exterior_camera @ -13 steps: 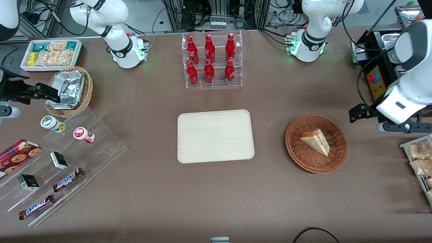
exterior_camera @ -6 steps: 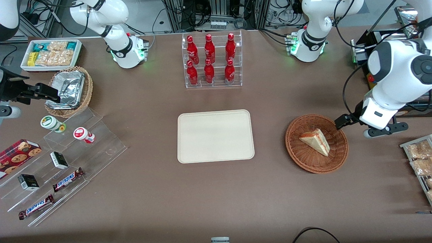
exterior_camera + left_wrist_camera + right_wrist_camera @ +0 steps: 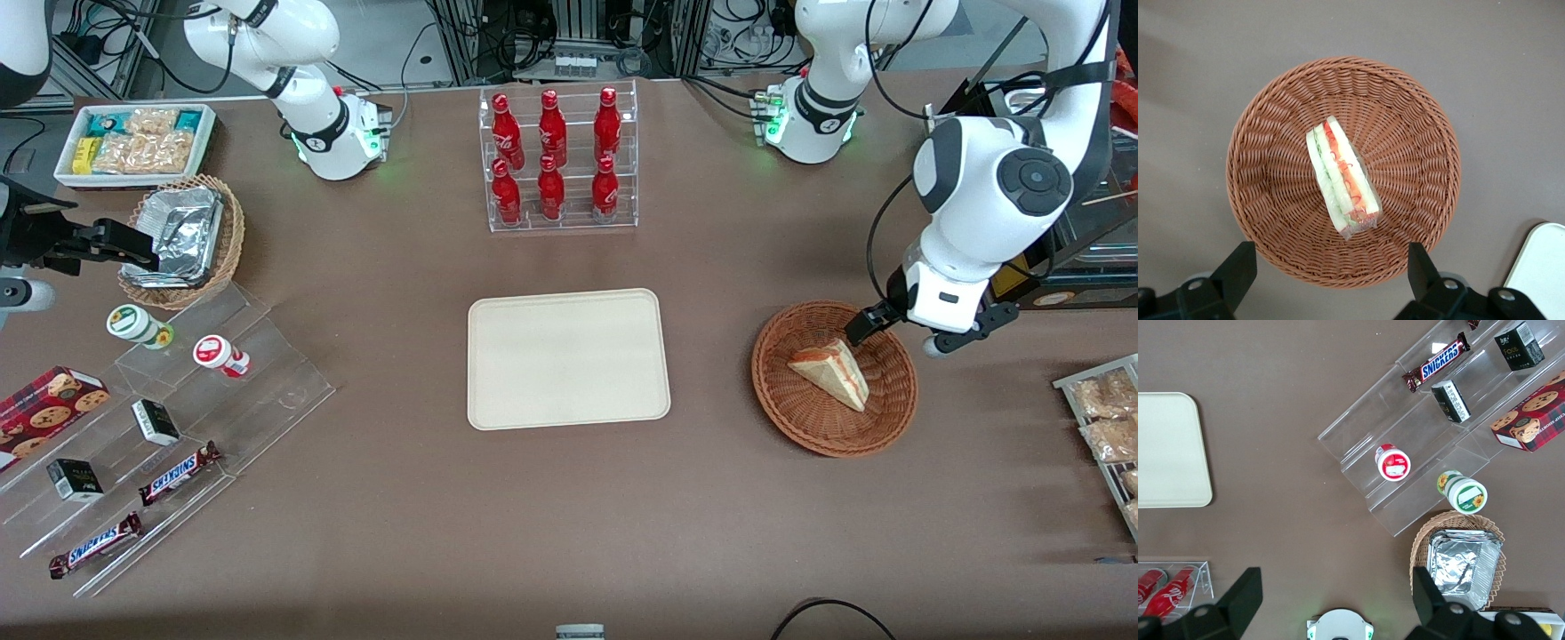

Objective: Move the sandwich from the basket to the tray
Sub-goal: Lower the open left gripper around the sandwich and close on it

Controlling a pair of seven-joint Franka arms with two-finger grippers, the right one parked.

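Claw fingers are spread wide apart, and nothing is held between them. It hangs in the air over the basket, above the edge that is farther from the front camera. In the front view the claw shows just beside the sandwich's top corner, but it does not touch it.

The sandwich lies in the middle of the basket. It is a pale wedge with a tan crust. From the wrist view the sandwich shows its cut side up, with red and green stripes of filling between the bread. A clear wrap seems to cover it.

The basket is round, brown and woven. It sits on the brown desk, toward the working arm's end.

The tray is flat and cream. It lies in the middle of the desk, well apart from the basket, with nothing on it. One corner of the tray shows in the wrist view too.

A clear rack of red bottles stands farther from the front camera than the tray.
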